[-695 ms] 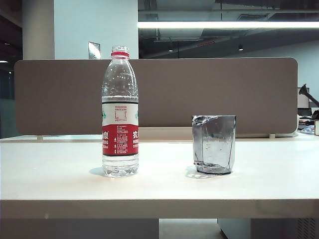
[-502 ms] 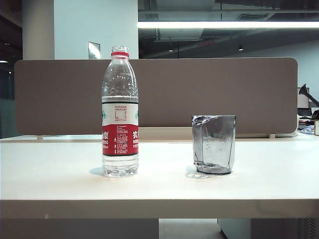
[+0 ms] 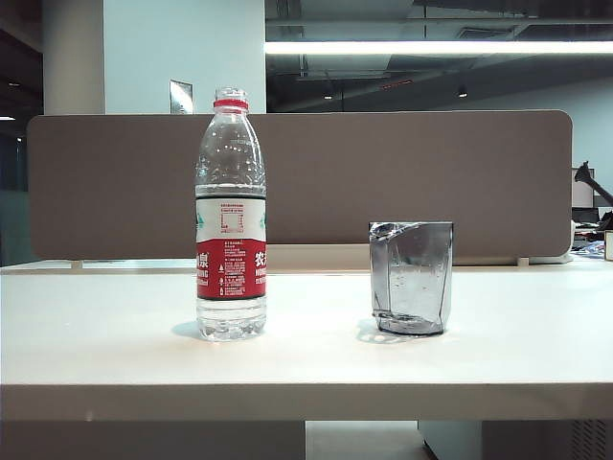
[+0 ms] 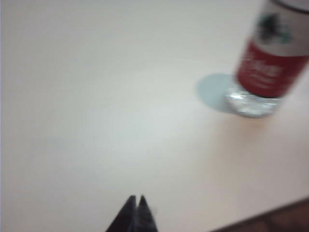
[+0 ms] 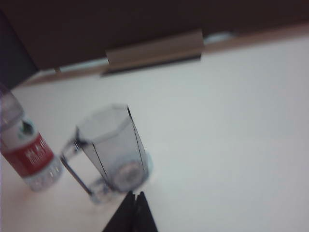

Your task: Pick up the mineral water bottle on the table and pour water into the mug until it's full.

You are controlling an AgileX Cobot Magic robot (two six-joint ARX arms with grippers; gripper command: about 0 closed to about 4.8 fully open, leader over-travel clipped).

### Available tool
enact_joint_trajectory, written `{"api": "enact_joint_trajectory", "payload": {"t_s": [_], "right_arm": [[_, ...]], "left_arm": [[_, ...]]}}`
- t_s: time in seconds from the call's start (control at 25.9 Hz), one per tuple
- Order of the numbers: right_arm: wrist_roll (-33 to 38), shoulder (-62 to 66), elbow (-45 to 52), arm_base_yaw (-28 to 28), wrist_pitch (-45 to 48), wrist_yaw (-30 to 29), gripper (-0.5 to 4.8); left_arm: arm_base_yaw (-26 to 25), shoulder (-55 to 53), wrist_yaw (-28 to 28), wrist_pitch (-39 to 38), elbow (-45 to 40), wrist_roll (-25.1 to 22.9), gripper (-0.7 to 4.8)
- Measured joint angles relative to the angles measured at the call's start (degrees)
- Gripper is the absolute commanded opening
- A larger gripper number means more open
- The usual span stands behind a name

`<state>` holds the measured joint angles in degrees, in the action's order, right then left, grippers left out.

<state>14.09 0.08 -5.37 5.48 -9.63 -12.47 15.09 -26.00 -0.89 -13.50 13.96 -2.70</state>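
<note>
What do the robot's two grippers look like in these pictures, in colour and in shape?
Little shows. In the left wrist view the left gripper appears as two dark, near-black fingertips that taper to narrow points. The right gripper in the right wrist view looks the same: dark, pointed, wedge-shaped tips. No cables, markings or arm links are visible, and the exterior view shows neither arm.

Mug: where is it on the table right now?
In the exterior view the mug stands upright right of centre on the table, clear of the mineral water bottle to its left.
</note>
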Motion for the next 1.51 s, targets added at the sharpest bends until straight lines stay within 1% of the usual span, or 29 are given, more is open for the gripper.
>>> {"api": "enact_joint_trajectory", "payload": {"t_s": [0.12,0.15,0.19,0.23,0.27,0.39,0.5,0.62,0.66,0.7,0.73,0.81,0.85,0.89,0.93,0.97,1.04,1.12,1.2,1.27,1.31,1.43,1.51], "right_arm": [[-0.46,0.07,-6.01,0.02,-1.68,0.26,-0.05],[-0.52,0.07,-7.13,0.04,-2.38,0.35,-0.05],[-1.2,0.85,-10.05,0.15,-3.72,0.44,-0.05],[-2.27,1.44,-11.56,0.17,-4.66,0.42,-0.05],[-5.03,3.04,-14.56,0.24,-8.26,-0.02,-0.05],[-9.7,8.83,-18.97,0.24,-14.45,-0.55,-0.05],[-11.17,14.56,-19.61,0.39,-14.25,-1.44,-0.05],[-11.41,19.69,-19.61,3.43,-13.66,-1.31,-0.05],[-11.61,21.51,-19.56,6.23,-13.0,-1.25,-0.05],[-12.83,23.67,-19.56,10.25,-10.6,-0.26,-0.04],[-13.81,24.83,-19.56,12.87,-9.25,1.18,0.01],[-16.72,28.02,-19.56,19.67,-5.38,6.19,0.04],[-17.46,29.22,-19.56,21.75,-4.07,7.32,0.04],[-18.47,31.41,-19.54,26.21,-1.86,9.66,0.03],[-18.69,32.11,-19.52,28.33,-1.25,12.0,0.03],[-18.86,32.83,-19.52,30.49,-0.63,18.25,0.04],[-18.88,33.9,-19.5,31.52,-0.55,27.91,0.04],[-18.84,33.9,-19.5,31.1,-0.46,29.99,0.04],[-18.53,33.75,-19.5,30.67,0.17,29.68,0.03],[-17.99,33.73,-19.5,30.45,0.44,28.0,0.03],[-17.53,33.75,-19.5,30.47,0.2,26.77,0.04],[-17.31,33.73,-19.5,30.14,-1.42,26.1,0.03],[-17.09,33.73,-19.32,29.18,-1.18,23.82,0.03]], "left_arm": [[6.12,-7.67,-0.39,0.04,6.12,0.0,-0.02],[7.17,-8.41,-0.31,-0.17,7.08,0.0,-0.02],[9.4,-10.49,-0.37,-0.04,9.46,0.0,-0.02],[10.47,-11.34,-0.42,0.24,10.51,-0.02,-0.02],[11.61,-12.33,-0.39,0.48,11.74,0.0,-0.02],[12.66,-14.21,-0.46,0.55,13.14,0.0,-0.02],[12.61,-14.69,-0.37,0.37,13.18,0.0,-0.02],[12.61,-14.69,-0.37,0.39,13.2,0.0,-0.02],[12.61,-14.67,-0.37,0.39,13.2,0.0,-0.02],[12.61,-14.69,-0.37,0.39,13.2,0.0,-0.02],[12.61,-14.69,-0.37,0.39,13.2,0.0,-0.02],[12.61,-14.67,-0.37,0.37,13.2,0.0,-0.02],[12.61,-14.67,-0.37,0.39,13.2,0.0,-0.02],[12.63,-14.69,-0.39,0.37,13.2,0.0,-0.02],[12.63,-14.69,-0.39,0.39,13.2,0.0,-0.02],[12.61,-14.67,-0.37,0.39,13.2,0.0,-0.03],[12.61,-14.69,-0.39,0.42,13.2,0.0,-0.03],[12.61,-14.69,-0.39,0.39,13.2,0.0,-0.02],[12.61,-14.69,-0.37,0.39,13.2,0.0,-0.02],[12.61,-14.69,-0.39,0.39,13.2,0.0,-0.02],[12.61,-14.69,-0.39,0.39,13.2,0.0,-0.02],[12.61,-14.69,-0.39,0.39,13.2,0.0,-0.02],[12.61,-14.69,-0.39,0.39,13.2,0.0,-0.02]]}}
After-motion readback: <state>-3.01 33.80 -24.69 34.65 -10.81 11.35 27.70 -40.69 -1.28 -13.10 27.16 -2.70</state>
